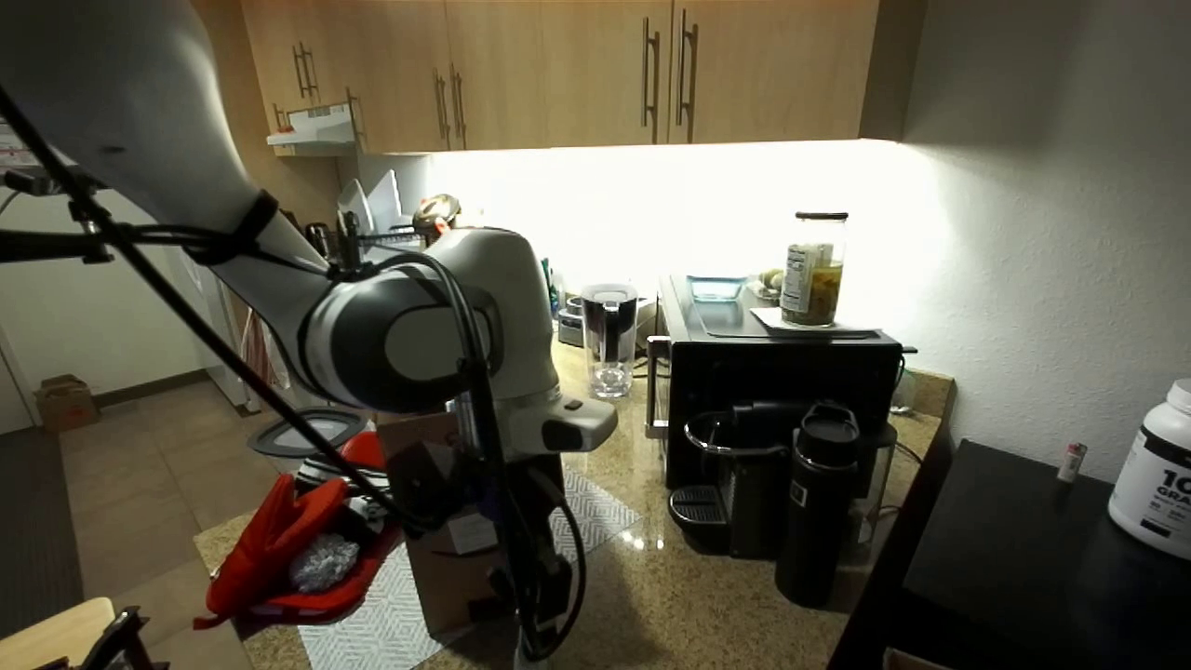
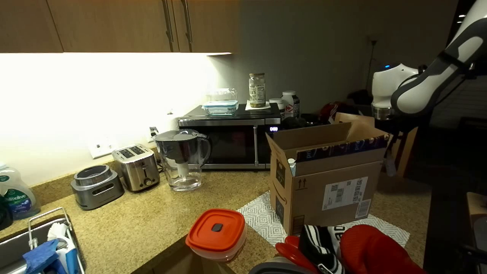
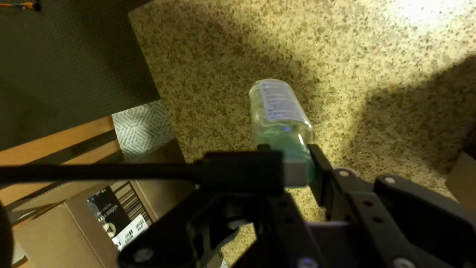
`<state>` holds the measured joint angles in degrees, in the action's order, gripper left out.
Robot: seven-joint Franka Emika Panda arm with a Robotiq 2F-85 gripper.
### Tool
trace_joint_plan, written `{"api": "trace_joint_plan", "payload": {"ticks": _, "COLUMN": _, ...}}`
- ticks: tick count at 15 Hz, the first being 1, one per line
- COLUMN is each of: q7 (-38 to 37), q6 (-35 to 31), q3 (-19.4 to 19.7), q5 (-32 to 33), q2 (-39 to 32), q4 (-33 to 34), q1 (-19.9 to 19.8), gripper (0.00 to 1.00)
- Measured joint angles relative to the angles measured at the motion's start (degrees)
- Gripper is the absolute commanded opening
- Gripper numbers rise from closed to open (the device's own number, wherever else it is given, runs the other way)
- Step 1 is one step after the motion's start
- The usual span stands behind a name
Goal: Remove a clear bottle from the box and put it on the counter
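Note:
My gripper (image 3: 288,150) is shut on a clear bottle (image 3: 280,106) with a white label and greenish liquid, seen in the wrist view. The bottle hangs below the fingers over the speckled counter (image 3: 208,74); I cannot tell whether its base touches. The bottle also shows in both exterior views (image 1: 531,656) (image 2: 390,164), small and partly hidden. The brown cardboard box (image 2: 312,205) stands open on the counter, beside my gripper. In an exterior view my arm hides part of the box (image 1: 437,586). A pale bottle top (image 2: 292,166) shows inside the box's corner.
A patterned mat (image 2: 260,217) lies under the box. A red bag (image 1: 270,549) lies beside it. A black coffee machine (image 1: 754,493), a black canister (image 1: 814,521) and a microwave (image 2: 228,144) stand on the counter. A water pitcher (image 2: 184,163) stands further along. The counter's edge shows in the wrist view.

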<state>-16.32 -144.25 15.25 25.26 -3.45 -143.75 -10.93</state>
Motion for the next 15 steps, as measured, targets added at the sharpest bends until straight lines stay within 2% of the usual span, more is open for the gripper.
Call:
{"api": "trace_joint_plan", "payload": {"ticks": 7, "q7": -1.3, "q6": -9.6, "q3": 2.3, "q5": 0.0, "q2": -3.6, "q4": -4.4, "q1": -1.1, "gripper": 0.06}}
{"api": "trace_joint_plan", "payload": {"ticks": 15, "q7": -1.6, "q6": -19.3, "q3": 2.7, "q5": -1.3, "q2": -9.4, "q4": -5.1, "q1": -0.1, "gripper": 0.06}}
